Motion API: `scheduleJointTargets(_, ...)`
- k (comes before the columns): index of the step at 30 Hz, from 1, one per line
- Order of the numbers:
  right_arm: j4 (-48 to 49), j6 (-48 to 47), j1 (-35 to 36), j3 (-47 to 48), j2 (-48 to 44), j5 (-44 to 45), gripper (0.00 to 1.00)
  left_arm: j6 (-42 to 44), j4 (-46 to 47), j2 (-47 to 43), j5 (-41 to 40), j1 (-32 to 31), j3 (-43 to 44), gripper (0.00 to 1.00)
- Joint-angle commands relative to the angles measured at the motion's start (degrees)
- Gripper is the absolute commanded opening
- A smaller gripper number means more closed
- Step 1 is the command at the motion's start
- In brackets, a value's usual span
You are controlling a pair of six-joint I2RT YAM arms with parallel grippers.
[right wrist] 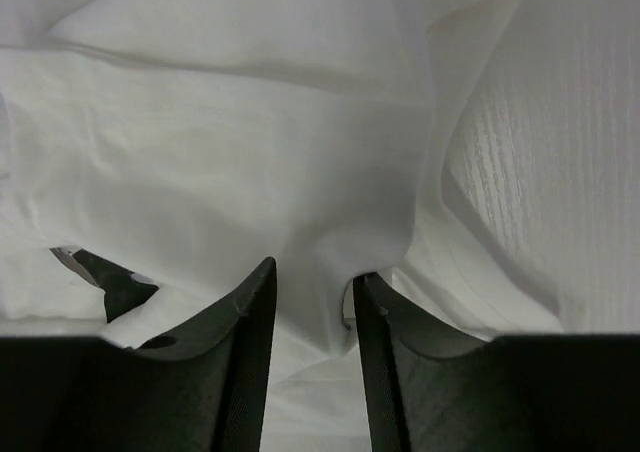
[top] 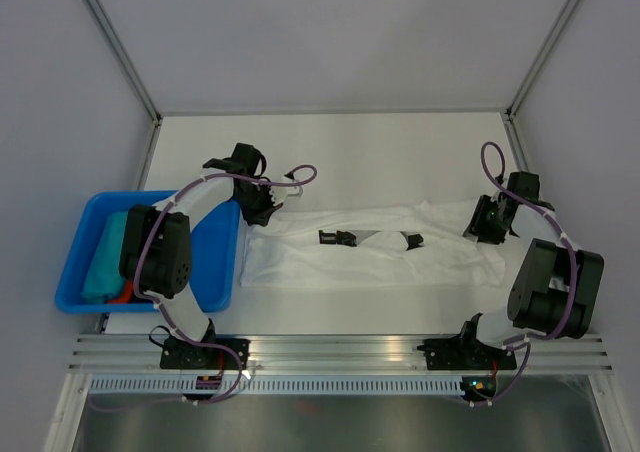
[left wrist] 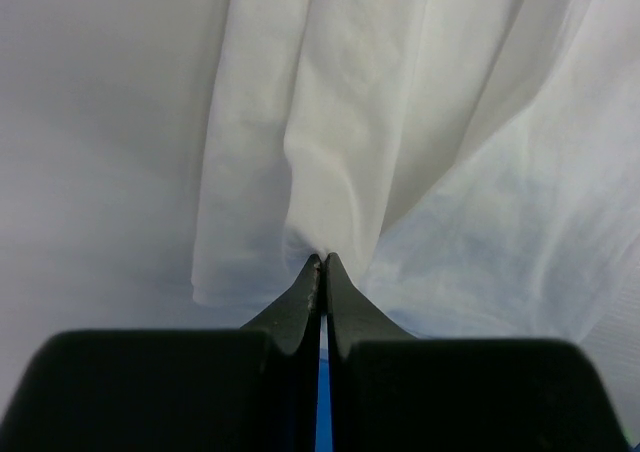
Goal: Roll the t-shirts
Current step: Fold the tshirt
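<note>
white t-shirt (top: 370, 257) lies flat mid table (top: 340, 152), btw both arms. left gripper (left wrist: 322, 262) pinched tight on its left end. right gripper (right wrist: 312, 292) jaws apart, cloth fold btw them. teal roll (top: 105, 257) in blue bin (top: 75, 272).

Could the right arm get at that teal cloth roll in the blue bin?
Probably not. The teal cloth roll lies in the blue plastic bin at the far left; the right pincer sits at the white cloth t-shirt's opposite end, with the left arm between.
</note>
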Motion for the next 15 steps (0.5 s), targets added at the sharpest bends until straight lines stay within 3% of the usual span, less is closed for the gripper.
scheduleJointTargets(1,-0.6,-0.1,-0.3,2.2,-2.6,1.0,0.46,2.0,0.4,-0.3,-2.2,0.1,0.3,0.02)
scheduleJointTargets(2,-0.6,0.2,-0.3,2.5,-3.5,2.0,0.59,2.0,0.4,-0.4,-2.0,0.2,0.3,0.02)
scheduleJointTargets(6,1.4,1.9,-0.3,4.4,-3.0,7.5,0.74,1.9,0.4,-0.5,-1.7,-0.1,0.1,0.02)
scheduleJointTargets(15,1.1,0.5,-0.3,12.4,16.1,6.5,0.74,1.6,0.5,-0.6,-2.1,-0.4,0.4,0.02)
